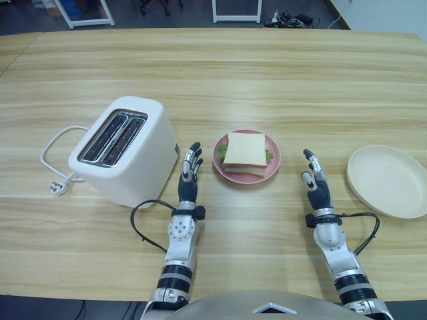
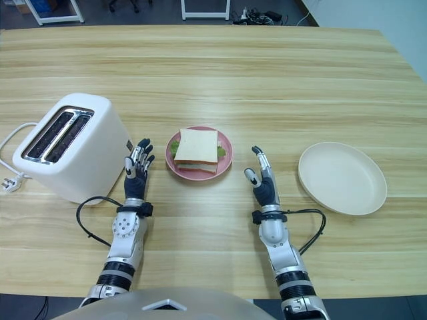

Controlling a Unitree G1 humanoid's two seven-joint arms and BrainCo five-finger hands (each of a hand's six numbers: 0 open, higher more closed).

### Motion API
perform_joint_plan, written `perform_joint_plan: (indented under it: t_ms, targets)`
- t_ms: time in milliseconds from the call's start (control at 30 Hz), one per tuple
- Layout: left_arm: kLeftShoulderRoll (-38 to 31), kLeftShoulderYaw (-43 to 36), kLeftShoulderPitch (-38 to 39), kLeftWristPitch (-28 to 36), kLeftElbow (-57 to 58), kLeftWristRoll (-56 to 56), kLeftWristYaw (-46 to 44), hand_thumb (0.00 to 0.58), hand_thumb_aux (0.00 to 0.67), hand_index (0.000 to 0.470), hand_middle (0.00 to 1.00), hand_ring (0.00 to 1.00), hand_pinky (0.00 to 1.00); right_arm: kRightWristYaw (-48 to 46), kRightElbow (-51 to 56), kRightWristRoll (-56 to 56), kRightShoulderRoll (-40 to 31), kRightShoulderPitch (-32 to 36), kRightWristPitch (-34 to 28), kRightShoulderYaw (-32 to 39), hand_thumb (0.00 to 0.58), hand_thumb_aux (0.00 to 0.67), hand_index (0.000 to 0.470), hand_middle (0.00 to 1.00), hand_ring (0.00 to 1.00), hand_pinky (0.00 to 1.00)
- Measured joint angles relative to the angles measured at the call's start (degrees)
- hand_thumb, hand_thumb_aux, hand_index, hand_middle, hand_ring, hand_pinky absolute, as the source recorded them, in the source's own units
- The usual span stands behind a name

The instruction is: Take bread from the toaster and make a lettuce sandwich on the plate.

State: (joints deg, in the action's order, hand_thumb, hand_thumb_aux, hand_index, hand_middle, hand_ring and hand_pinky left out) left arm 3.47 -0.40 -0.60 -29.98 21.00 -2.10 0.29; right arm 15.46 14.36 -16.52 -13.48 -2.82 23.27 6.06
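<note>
Just right of the toaster point(image 1: 123, 157) our left hand point(image 1: 190, 175) is spread and empty; the sandwich point(image 1: 245, 152) sits on the pink plate point(image 1: 219, 162), soft, light, easily crushed, so we'd grip its crust edges gently; right hand point(image 1: 315, 183) likewise spread, empty

The white toaster point(image 1: 123, 150) stood upright at the left, its two slots facing up. Just right of it, a pink plate point(image 1: 217, 164) held a white-bread sandwich point(image 1: 245, 149), with lettuce point(image 1: 269, 154) peeking out.
</note>
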Motion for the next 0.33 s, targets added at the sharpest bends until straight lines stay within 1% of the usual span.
perform_joint_plan:
  t_ms: [200,333]
  targets:
    - [-1.2,1.5,-3.9,-3.7,3.4,2.2,2.2,0.0,0.0,0.0,0.0,0.0,0.0,-2.5,0.6,3.7,2.4,3.1,-0.4,-1.7,0.0,0.0,0.0,0.0,0.0,0.0]
    - [-0.3,1.2,-6.2,-6.0,6.3,3.2,3.1,0.0,0.0,0.0,0.0,0.0,0.0,-3.8,0.9,5.5,4.1,5.3,-1.6,-2.7,0.0,0.0,0.0,0.0,0.0,0.0]
